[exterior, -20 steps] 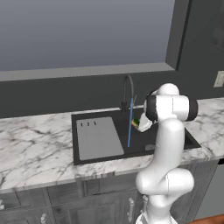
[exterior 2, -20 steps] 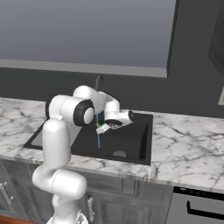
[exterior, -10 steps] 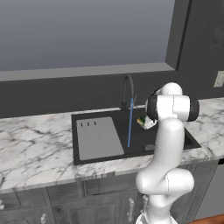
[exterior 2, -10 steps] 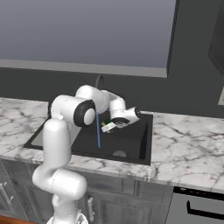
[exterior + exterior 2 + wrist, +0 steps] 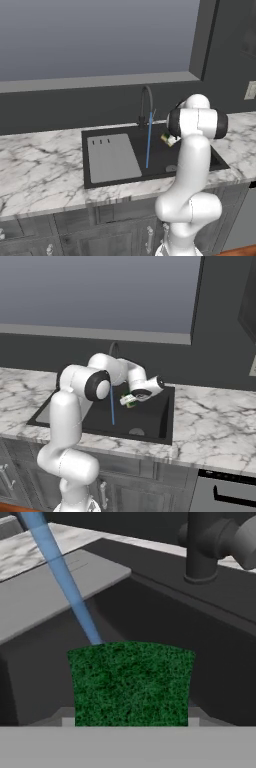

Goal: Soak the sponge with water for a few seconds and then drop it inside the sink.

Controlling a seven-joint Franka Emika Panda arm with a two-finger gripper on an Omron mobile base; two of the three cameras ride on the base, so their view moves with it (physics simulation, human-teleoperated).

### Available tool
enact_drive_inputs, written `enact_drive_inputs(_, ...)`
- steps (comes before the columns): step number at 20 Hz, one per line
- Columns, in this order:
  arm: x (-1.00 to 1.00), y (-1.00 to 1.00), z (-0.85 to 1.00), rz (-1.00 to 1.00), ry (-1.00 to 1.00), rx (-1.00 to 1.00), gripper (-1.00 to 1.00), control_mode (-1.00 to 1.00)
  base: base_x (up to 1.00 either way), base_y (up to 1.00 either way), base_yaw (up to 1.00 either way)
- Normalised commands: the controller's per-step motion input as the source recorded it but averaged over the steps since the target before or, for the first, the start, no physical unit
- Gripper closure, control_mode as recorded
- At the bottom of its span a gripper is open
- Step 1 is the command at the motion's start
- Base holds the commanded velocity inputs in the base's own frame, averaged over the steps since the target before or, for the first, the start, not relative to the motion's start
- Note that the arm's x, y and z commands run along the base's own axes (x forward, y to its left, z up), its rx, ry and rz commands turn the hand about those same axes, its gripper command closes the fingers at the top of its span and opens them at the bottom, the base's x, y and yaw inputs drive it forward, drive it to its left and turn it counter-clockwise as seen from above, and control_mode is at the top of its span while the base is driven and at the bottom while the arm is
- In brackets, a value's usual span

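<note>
The sponge [image 5: 131, 682], with its dark green face toward the hand camera, sits squeezed between my gripper's fingers. My gripper [image 5: 131, 401] is shut on the sponge [image 5: 128, 400] and holds it in the air over the black sink [image 5: 152, 415]. The water [image 5: 148, 140] falls as a thin blue stream from the arched faucet [image 5: 145, 102] into the basin. In the left base view the sponge [image 5: 167, 139] hangs just to the right of that stream, apart from it. In the hand view the water [image 5: 60, 572] passes behind the sponge's upper left corner.
A light grey ribbed drainboard [image 5: 112, 157] fills the sink's left part. A round drain [image 5: 136, 431] lies on the basin floor near the front wall. Marble counter [image 5: 210, 426] runs on both sides. The faucet base [image 5: 202, 547] stands at the sink's back edge.
My gripper has carried the sponge sideways out of the blue stream, toward the right half of the basin. The grip on the sponge is unchanged and the water keeps running.
</note>
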Motion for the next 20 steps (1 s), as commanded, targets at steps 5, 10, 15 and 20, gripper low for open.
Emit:
enact_drive_inputs(5, 0.0, 0.0, 0.0, -0.2, 0.06, -0.09, 1.0, -1.0, 0.0, 0.0, 0.0)
enact_drive_inputs(10, 0.0, 0.0, 0.0, -0.22, 0.05, -0.14, 1.0, -1.0, 0.0, 0.0, 0.0)
enact_drive_inputs(15, 0.0, 0.0, 0.0, -0.21, 0.07, -0.11, 1.0, -1.0, 0.0, 0.0, 0.0)
enact_drive_inputs(20, 0.0, 0.0, 0.0, -0.21, 0.1, -0.1, 1.0, -1.0, 0.0, 0.0, 0.0)
